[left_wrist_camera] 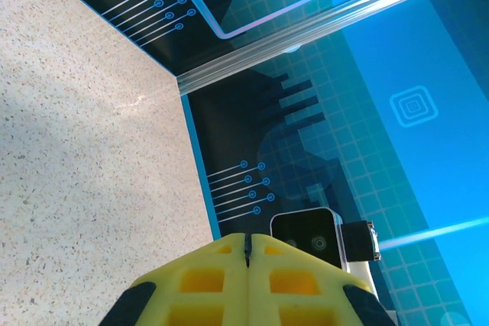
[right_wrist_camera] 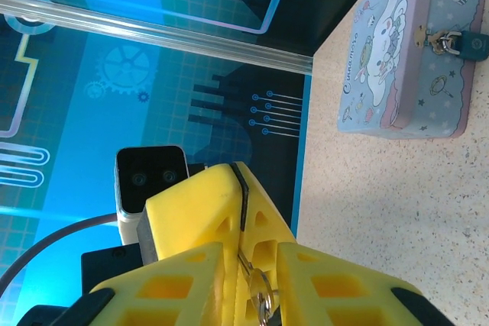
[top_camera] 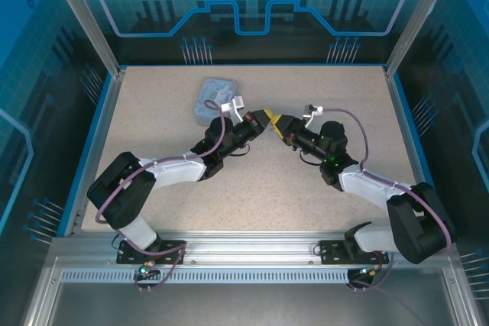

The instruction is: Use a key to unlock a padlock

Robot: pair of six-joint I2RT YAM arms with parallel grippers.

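Note:
My left gripper point(top_camera: 265, 117) and right gripper point(top_camera: 280, 123) meet tip to tip above the middle of the table. In the right wrist view the left gripper's yellow fingers point(right_wrist_camera: 202, 204) are pressed together. The small metal key point(right_wrist_camera: 258, 289) with its ring sticks out of their slit. My right gripper point(right_wrist_camera: 250, 265) stands open, its two fingers on either side of those tips and the key. In the left wrist view my left gripper point(left_wrist_camera: 247, 253) is shut with a thin dark sliver in the slit. The padlock point(right_wrist_camera: 461, 42) hangs on the front of the patterned box point(right_wrist_camera: 397, 51).
The grey-blue box point(top_camera: 215, 98) lies at the back of the table, just behind my left arm. The right wrist camera point(left_wrist_camera: 307, 236) faces the left fingertips. Blue walls and aluminium posts point(top_camera: 84, 20) enclose the speckled tabletop point(top_camera: 153, 112).

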